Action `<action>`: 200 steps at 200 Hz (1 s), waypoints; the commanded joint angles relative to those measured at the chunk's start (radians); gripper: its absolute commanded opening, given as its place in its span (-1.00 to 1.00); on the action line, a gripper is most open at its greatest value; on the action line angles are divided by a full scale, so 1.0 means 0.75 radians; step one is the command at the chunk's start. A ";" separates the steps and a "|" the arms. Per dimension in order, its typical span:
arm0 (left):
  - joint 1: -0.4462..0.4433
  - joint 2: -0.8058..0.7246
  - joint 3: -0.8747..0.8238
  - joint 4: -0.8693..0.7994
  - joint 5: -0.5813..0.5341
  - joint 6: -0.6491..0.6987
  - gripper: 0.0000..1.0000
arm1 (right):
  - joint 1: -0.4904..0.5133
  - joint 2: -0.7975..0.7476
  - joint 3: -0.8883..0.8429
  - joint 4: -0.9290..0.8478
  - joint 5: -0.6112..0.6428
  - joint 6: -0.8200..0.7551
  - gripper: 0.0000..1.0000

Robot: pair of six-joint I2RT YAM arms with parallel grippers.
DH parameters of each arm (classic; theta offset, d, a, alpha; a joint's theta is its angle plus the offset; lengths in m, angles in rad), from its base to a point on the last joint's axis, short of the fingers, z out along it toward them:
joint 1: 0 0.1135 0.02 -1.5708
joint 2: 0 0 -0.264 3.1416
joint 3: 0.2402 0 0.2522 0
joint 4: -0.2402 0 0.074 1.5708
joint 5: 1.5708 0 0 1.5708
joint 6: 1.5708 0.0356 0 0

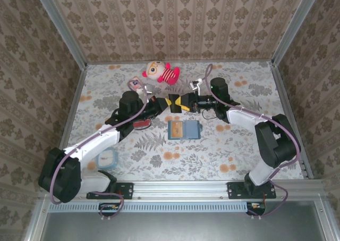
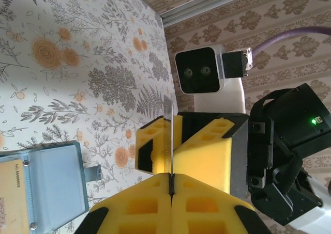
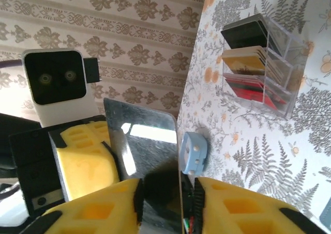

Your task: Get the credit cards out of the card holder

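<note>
Top external view: the holder (image 1: 192, 130) lies open at table centre, a tan card (image 1: 175, 130) in its 9 o'clock half. At its 12 o'clock the left gripper (image 1: 172, 101) pinches a black card (image 3: 150, 136). The right gripper (image 1: 184, 103) sits narrow around that card, though I cannot tell whether it grips. A clear rack (image 3: 279, 84) holds cards (image 3: 251, 58), black, tan and red.

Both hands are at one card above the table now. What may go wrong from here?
1. The left hand pinches the card only at one end. If it lets go before the right hand grips firmly, the card may fall.
2. The two hands stand very close, so they may collide or bend the card.
</note>
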 commanded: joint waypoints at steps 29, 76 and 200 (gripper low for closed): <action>0.009 0.050 0.001 0.168 0.097 -0.066 -0.70 | 0.015 0.029 0.002 0.120 -0.058 0.072 -0.63; 0.009 0.073 0.007 0.182 0.115 -0.044 -0.75 | 0.018 0.027 0.005 0.115 -0.062 0.070 -0.64; 0.142 -0.051 0.461 -1.204 -0.476 1.006 -1.00 | -0.052 -0.240 0.010 -0.555 0.290 -0.427 0.70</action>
